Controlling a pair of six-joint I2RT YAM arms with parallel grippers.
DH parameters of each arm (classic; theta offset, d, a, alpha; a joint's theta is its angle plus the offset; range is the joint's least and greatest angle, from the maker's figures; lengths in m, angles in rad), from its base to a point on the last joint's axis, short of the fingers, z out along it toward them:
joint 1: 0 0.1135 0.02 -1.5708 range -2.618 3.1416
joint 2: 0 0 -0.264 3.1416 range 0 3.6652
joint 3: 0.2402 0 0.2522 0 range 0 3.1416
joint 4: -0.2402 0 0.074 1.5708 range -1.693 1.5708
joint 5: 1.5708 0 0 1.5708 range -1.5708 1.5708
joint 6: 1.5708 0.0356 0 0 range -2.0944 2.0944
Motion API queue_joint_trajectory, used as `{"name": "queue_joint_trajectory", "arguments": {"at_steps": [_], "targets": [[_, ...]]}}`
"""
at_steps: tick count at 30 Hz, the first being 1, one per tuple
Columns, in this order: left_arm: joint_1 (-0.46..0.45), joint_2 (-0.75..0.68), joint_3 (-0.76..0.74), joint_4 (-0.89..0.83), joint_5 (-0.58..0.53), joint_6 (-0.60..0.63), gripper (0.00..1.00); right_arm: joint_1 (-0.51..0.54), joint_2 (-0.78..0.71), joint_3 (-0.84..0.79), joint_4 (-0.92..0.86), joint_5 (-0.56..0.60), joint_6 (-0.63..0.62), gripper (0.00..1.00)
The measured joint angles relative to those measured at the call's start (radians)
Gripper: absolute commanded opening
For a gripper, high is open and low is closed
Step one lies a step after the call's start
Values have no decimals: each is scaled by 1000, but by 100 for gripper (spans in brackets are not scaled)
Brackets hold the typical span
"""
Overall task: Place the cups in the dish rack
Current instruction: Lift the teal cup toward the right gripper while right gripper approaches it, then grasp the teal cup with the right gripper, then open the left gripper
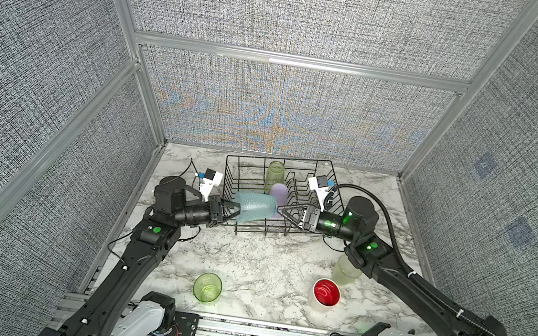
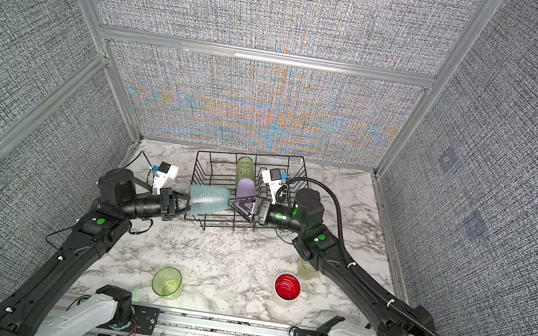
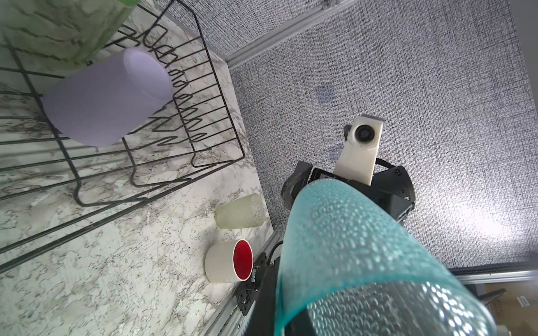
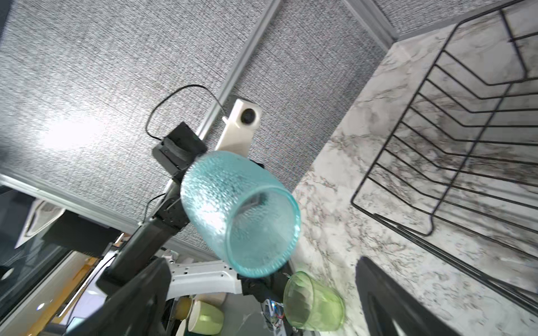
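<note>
Top views: left gripper (image 1: 231, 212) clamped on the rim of the light blue cup (image 1: 256, 208), cup held sideways over the dish rack (image 1: 248, 176) at its near-left corner. Right gripper (image 1: 284, 213) jaws wide apart, empty, tips just beside the cup's base; contact unclear. Right arm half-hides the frosted cup (image 1: 346, 272); left wrist shows it whole, standing beside the white cup (image 3: 224, 261), plus the lilac cup (image 3: 107, 96) inverted in the rack.

— Where are the top views taken from?
— High behind the left claw (image 1: 233, 209) and right claw (image 1: 286, 213), tilted down; nearly everything is shared.
— The wrist views?
— Taken close behind each claw, faced toward each other; the light blue cup (image 3: 364, 247) between the claws is shared.
</note>
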Motion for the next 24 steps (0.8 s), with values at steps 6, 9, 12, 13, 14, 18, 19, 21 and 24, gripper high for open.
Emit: {"name": "queue_joint_trajectory", "arguments": {"at_steps": [6,9,12,13,14,18,19,21,24], "targets": [[-55,72,34,73,18,-12,0,1,59,-13,185,-68,148,99],[-78,99,50,123,21,-17,0,2,76,-17,241,-83,190,98],[-96,119,51,153,20,-25,0,7,90,-16,282,-90,220,94],[-100,128,52,157,19,-26,0,8,95,-15,296,-93,233,93],[-102,135,52,159,19,-26,0,10,98,-14,311,-98,240,91],[-113,154,48,200,20,-33,0,10,126,-10,348,-100,290,82],[-117,159,48,208,21,-33,0,11,137,-10,370,-101,311,81],[-122,171,52,216,22,-33,0,13,158,-10,418,-101,348,81],[-127,186,54,233,17,-33,0,14,197,-10,490,-100,402,78]]}}
